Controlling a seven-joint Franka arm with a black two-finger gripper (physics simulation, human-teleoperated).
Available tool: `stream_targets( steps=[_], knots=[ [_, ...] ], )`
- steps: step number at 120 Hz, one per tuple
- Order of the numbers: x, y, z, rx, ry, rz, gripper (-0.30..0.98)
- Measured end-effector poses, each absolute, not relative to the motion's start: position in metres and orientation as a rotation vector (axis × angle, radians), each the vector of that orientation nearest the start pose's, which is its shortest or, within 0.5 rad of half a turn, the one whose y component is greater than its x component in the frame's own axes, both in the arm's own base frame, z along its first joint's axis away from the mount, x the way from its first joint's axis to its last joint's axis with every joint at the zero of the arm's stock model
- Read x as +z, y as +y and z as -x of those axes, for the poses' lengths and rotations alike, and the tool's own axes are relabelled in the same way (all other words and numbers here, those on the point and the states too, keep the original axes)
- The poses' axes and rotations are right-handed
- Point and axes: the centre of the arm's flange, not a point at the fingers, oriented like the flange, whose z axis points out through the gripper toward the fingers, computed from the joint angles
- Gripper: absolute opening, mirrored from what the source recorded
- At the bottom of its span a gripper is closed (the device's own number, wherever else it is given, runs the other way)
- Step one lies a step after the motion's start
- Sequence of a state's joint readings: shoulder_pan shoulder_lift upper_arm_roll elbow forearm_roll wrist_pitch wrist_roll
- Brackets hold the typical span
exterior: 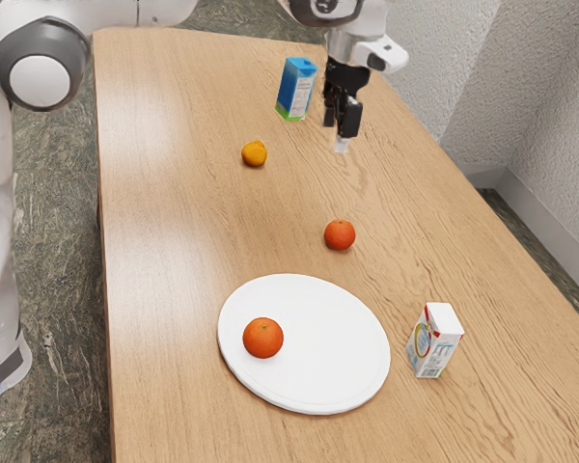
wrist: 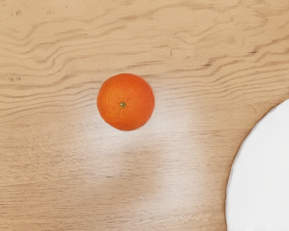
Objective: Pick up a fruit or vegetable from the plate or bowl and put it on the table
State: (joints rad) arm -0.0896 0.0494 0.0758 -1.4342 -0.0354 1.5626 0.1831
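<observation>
- Basically at the approach stage, by my read: gripper (exterior: 335,133) is raised above the table (exterior: 174,231), fingers apart, nothing between them.
- Task's thing: plate orange (exterior: 262,338), sitting on the white plate (exterior: 344,359), off-centre, toward the exterior view's left.
- Second one, the loose orange (exterior: 340,234), is on bare wood between gripper and plate. Wrist view has it too, plate edge near it.
- Can't tell if the loose orange already counts as the delivered one. If so, job's done; if not, the pick is still to do.
- Assuming pick: traverse past the loose orange to above the plate, centre on the plate orange, descend with fingers either side, close, check grip, lift clear of the rim, set down on open wood.
- Risks: grabbing the wrong orange, fingertips hitting the plate, round fruit rolling on release. Go low before opening.
- White carton (exterior: 434,340) stands just beside the plate; keep the path off it.
</observation>
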Motion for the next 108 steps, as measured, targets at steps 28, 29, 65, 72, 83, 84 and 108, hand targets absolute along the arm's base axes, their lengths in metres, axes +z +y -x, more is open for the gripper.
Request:
stream_targets(
  steps=[28,29,65,72,83,84,108],
  knots=[
    [0.589,-0.059,-0.492,-0.014,0.511,3.123,0.68],
    [0.585,-0.055,-0.491,-0.011,0.502,3.124,0.68],
    [0.531,-0.04,-0.461,-0.091,0.526,3.107,0.69],
    [0.541,-0.046,-0.457,-0.141,0.557,3.1,0.69],
    [0.55,-0.064,-0.447,-0.188,0.635,3.088,0.69],
    [0.551,-0.066,-0.446,-0.191,0.643,3.087,0.69],
    [0.554,-0.105,-0.428,-0.199,0.808,3.058,0.69]
  ],
)
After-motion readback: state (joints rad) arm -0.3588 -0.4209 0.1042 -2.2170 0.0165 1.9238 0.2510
